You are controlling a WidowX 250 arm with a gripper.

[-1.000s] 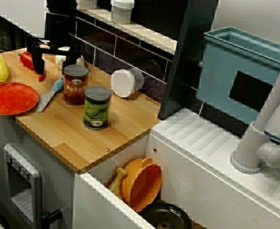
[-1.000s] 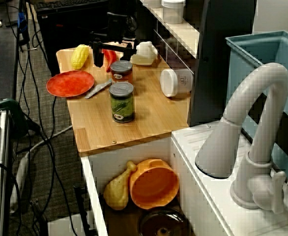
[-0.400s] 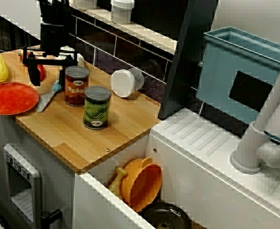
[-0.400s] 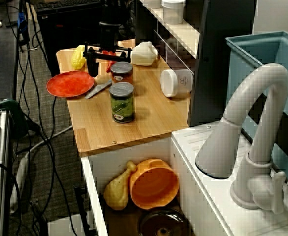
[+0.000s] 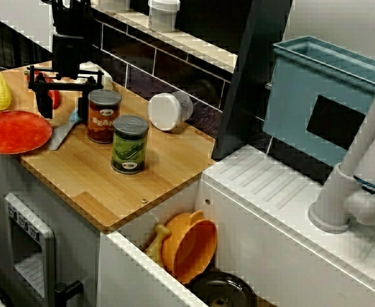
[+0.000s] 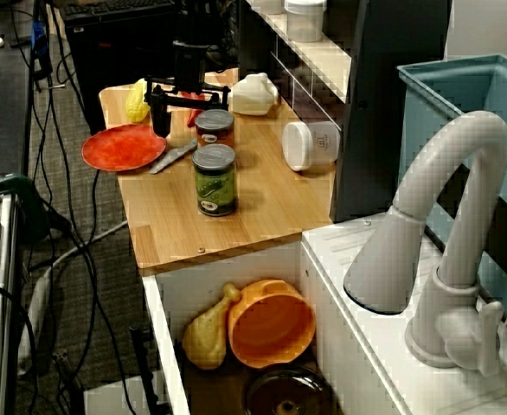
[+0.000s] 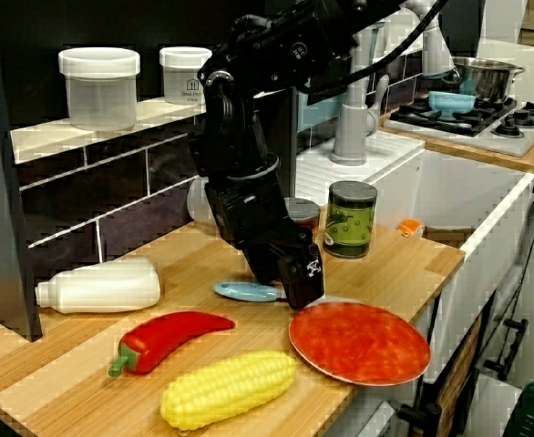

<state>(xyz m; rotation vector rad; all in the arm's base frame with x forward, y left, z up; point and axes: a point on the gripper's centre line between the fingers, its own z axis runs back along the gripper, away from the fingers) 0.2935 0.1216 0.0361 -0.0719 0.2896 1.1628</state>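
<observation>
Claw (image 5: 63, 105) open, fingers spread wide, nothing in it. It hangs low over the far left part of the wooden surface (image 5: 79, 179), close above the blue handle end of the knife (image 5: 63, 131). In the view from the surface's end, one finger stands just beside the handle and the blade is only partly hidden behind the claw. Cannot tell if the fingertips touch the wood.

Knife lies flat between the red plate (image 5: 11, 131) and the bean can (image 5: 103, 115), just beside both. Red pepper (image 7: 171, 332) is mostly hidden in the view across the sink, only a red patch showing between the fingers. The end view puts it apart from the claw, next to the corn (image 7: 226, 387).

Green can (image 5: 130, 144) upright, just on the near side of the bean can. White jar (image 5: 167, 111) on its side by the tiled wall. White bottle (image 7: 98, 284) lying down, mostly blocked by the arm in the view across the sink.

In the sink: orange bowl (image 5: 191, 246) tilted, dark pot (image 5: 223, 291) cut off by the bottom edge, yellow drumstick toy (image 6: 206, 333) touching the bowl.
</observation>
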